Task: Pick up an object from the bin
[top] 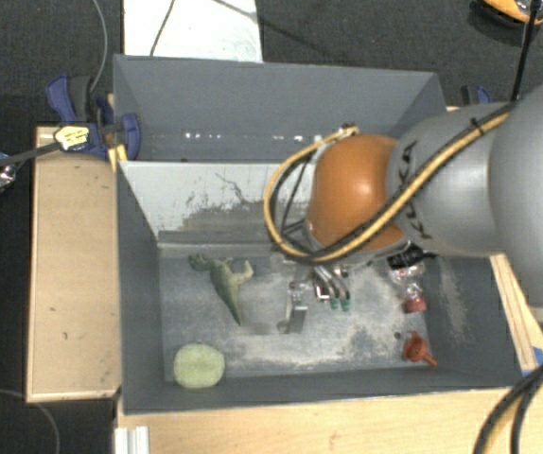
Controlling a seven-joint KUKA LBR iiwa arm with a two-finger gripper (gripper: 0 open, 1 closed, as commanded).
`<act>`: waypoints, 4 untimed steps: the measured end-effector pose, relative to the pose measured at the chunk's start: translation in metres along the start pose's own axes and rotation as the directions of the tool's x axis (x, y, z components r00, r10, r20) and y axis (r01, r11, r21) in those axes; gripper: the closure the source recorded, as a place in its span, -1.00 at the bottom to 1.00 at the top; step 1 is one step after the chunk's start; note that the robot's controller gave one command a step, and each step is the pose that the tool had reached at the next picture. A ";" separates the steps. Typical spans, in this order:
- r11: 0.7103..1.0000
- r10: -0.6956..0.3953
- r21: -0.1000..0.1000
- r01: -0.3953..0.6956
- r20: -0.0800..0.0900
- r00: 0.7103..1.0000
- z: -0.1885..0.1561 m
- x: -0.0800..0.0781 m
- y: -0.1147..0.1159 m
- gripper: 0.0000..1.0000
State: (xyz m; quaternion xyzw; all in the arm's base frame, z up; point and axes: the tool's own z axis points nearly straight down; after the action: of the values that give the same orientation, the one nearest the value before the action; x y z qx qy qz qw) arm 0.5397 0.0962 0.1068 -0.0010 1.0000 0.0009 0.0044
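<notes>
Gripper low over the middle of the bin.
The gripper [298, 312] hangs above the floor of the bin [139, 282]; I cannot tell whether it is spread or pressed together. A green dino [226, 279] lies near it, toward the view's left; a pale ball [199, 365] sits in the near-left corner.

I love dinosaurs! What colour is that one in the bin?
The dinosaur is olive green; camera view shows it.
</notes>
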 end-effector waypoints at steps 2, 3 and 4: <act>1.000 0.016 0.000 -0.016 -0.003 1.000 -0.030 -0.034 0.028 -1.00; 1.000 -0.005 -0.004 0.005 0.017 1.000 -0.037 -0.042 0.034 -1.00; 0.999 -0.047 -0.001 0.047 0.004 0.999 0.023 -0.037 0.059 -1.00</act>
State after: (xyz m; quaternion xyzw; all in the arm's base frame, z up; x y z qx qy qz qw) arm 0.5769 0.1558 0.0846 -0.0247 0.9997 0.0015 0.0064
